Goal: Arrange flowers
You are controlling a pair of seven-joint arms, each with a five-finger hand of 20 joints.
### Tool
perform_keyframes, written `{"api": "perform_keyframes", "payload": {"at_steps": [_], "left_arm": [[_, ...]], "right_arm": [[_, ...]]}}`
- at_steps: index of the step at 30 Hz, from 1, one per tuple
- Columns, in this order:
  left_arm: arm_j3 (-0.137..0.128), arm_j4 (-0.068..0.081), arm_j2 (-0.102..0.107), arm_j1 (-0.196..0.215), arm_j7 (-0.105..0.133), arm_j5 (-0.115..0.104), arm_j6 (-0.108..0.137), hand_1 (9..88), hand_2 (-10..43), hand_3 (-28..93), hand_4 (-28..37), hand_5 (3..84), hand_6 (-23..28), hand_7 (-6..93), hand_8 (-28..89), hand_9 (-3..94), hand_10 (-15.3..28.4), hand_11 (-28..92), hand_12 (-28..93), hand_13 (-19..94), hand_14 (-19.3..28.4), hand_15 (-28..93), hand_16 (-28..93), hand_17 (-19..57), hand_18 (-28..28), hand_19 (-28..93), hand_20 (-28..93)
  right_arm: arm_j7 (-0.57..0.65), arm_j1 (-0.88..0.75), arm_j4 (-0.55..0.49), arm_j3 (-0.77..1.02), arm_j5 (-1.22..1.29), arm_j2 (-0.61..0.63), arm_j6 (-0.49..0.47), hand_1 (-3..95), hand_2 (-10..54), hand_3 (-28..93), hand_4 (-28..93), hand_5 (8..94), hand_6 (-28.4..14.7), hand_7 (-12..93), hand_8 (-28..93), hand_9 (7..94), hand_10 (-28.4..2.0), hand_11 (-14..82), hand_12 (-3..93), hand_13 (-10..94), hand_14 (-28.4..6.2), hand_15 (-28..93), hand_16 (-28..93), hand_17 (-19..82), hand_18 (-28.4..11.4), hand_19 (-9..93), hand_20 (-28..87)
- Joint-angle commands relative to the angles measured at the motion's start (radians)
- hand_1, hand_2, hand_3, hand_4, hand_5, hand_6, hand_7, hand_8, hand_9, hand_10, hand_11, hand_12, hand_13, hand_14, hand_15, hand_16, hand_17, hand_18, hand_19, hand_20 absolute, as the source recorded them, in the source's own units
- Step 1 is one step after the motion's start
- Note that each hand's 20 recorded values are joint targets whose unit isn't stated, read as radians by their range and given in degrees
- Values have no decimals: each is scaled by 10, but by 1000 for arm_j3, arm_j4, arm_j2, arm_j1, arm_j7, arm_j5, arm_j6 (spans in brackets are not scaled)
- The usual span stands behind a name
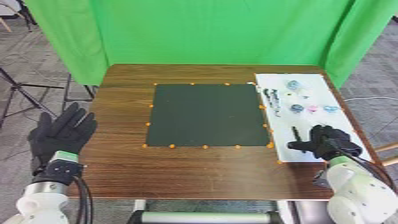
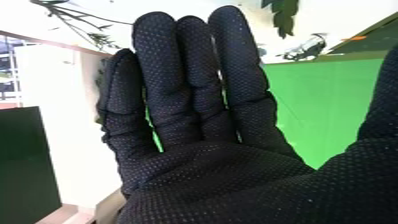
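Hands come nearest: the left hand (image 1: 62,135), open and holding nothing, is at the left edge of the tabletop (image 1: 182,175), probably parked aside so the right can work. The right hand (image 1: 330,142), fingers straight and gripping nothing, is over the near part of the white sheet (image 1: 298,156), presumably to choose a piece. Just beside it lies a dark slender piece (image 1: 296,133). To its left, the dark square (image 1: 204,117), edged with orange markers (image 1: 205,147), likely awaits the arrangement. Farther up the sheet, small flower heads (image 1: 313,108) sit apart, leafy sprigs (image 1: 274,102) beside them, seemingly sorted for easy picking.
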Motion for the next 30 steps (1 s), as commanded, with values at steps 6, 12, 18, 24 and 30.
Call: {"api": "perform_keyframes", "payload": {"at_steps": [6, 12, 18, 24, 30], "left_arm": [[-5, -7, 0, 9, -4, -8, 12, 302, 175, 734, -282, 494, 77, 177, -105, 443, 146, 267, 104, 327, 162, 497, -99, -34, 132, 404, 101], [0, -4, 0, 2, -8, -7, 6, 302, 175, 733, -282, 494, 78, 177, -106, 444, 147, 269, 104, 328, 163, 500, -99, -34, 132, 404, 100], [5, -3, -4, 4, -29, 14, 5, 302, 175, 733, -283, 493, 78, 176, -105, 443, 147, 270, 105, 326, 162, 500, -99, -34, 132, 405, 100], [4, -5, -1, 6, -24, 13, 8, 301, 174, 734, -283, 492, 78, 175, -105, 440, 149, 271, 106, 325, 161, 499, -99, -34, 132, 406, 99], [5, -5, -2, 8, -25, 10, 8, 301, 173, 733, -283, 492, 77, 176, -104, 440, 149, 272, 107, 324, 161, 499, -99, -34, 132, 405, 99]], "right_arm": [[32, 92, 74, -99, 1, 16, -147, 279, -95, 634, -282, 595, -39, 527, -166, 638, -155, 482, 345, 591, -154, 594, 242, 312, -229, 834, 381], [58, 153, 110, -128, 92, -4, -359, 317, -95, 675, -281, 617, -35, 525, -157, 666, -146, 479, 343, 618, -144, 584, 247, 329, -227, 854, 383], [146, 205, 151, -120, 247, -35, -591, 372, -95, 698, -282, 623, -27, 468, 12, 683, -144, 415, 319, 630, -135, 561, 248, 335, -224, 865, 374], [117, 188, 169, -114, 230, -42, -585, 451, -95, 673, -276, 701, -11, 408, 157, 755, -131, 381, 326, 696, -121, 534, 261, 369, -220, 892, 382], [64, 145, 154, -108, 146, -41, -474, 483, -95, 729, -220, 717, 2, 472, 176, 821, -93, 282, 468, 749, -95, 512, 283, 415, -213, 919, 375]]}}
